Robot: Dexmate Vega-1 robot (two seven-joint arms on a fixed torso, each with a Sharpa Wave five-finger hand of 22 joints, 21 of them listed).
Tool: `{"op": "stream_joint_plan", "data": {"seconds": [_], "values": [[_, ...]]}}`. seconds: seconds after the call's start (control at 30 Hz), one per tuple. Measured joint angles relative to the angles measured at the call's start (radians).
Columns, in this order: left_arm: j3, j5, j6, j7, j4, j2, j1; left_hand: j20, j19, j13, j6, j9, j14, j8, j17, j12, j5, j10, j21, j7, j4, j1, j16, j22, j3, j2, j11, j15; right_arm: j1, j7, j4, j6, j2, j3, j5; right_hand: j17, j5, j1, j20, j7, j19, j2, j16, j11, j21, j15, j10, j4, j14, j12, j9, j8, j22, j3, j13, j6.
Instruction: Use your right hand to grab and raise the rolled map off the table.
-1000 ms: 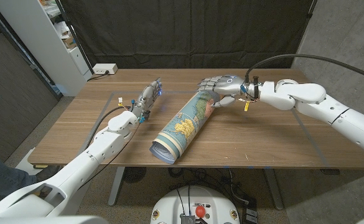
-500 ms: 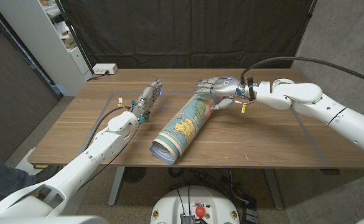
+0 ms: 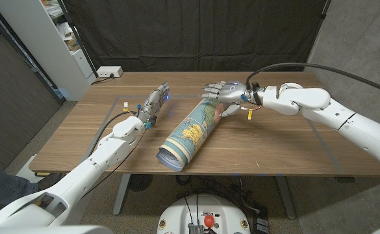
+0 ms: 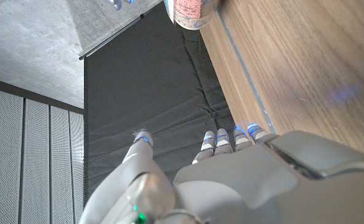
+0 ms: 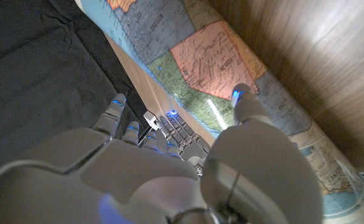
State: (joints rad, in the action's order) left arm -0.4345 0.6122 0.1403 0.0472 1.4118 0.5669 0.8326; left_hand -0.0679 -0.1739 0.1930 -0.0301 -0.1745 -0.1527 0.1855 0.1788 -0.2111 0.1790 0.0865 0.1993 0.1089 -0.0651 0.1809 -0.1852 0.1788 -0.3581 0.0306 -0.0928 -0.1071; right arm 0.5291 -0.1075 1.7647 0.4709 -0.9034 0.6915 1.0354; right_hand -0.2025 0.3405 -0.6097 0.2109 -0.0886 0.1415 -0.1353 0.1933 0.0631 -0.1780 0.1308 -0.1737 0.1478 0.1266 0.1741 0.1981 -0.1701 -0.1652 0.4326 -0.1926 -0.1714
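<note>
The rolled map (image 3: 191, 129), printed in blue, yellow and pink, lies diagonally on the wooden table (image 3: 274, 143), its open end toward the front edge. My right hand (image 3: 224, 93) hovers at the map's far end with fingers spread over the roll and the thumb beside it; nothing is gripped. In the right wrist view the thumb tip sits close against the map (image 5: 219, 68) while the fingers (image 5: 119, 115) reach past it. My left hand (image 3: 156, 101) hovers over the table left of the map, fingers extended, holding nothing. The left wrist view shows the left hand (image 4: 231, 168) and the map's end (image 4: 191, 11).
A white power strip (image 3: 110, 72) lies at the table's back left corner. A white shelf unit (image 3: 60, 39) stands beyond the left side. Black curtain hangs behind the table. Bare wood stretches right of the map.
My right hand has shifted slightly left and farther over the map's far end. The map and my left hand have not moved.
</note>
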Motion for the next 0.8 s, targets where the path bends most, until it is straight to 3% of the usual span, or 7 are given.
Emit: {"op": "stream_joint_plan", "data": {"seconds": [0.8], "values": [[-0.006, 0.001, -0.003, 0.008, -0.019, -0.007, -0.014, -0.004, 0.004, 0.0, 0.003, 0.0, 0.0, 0.0, 0.0, 0.0, 0.0, 0.0, 0.0, -0.004, -0.003, 0.0, 0.0, 0.0, 0.003, 0.0, 0.0, 0.0, -0.035, -0.045, -0.031, -0.018, 0.037, 0.056, 0.026, -0.005, 0.015, 0.009, -0.001, 0.0, 0.001, -0.009, 0.0, 0.0, -0.004, 0.009, 0.0, -0.01, -0.009, 0.004, 0.0, -0.009, -0.005, -0.01, 0.0, 0.0]]}}
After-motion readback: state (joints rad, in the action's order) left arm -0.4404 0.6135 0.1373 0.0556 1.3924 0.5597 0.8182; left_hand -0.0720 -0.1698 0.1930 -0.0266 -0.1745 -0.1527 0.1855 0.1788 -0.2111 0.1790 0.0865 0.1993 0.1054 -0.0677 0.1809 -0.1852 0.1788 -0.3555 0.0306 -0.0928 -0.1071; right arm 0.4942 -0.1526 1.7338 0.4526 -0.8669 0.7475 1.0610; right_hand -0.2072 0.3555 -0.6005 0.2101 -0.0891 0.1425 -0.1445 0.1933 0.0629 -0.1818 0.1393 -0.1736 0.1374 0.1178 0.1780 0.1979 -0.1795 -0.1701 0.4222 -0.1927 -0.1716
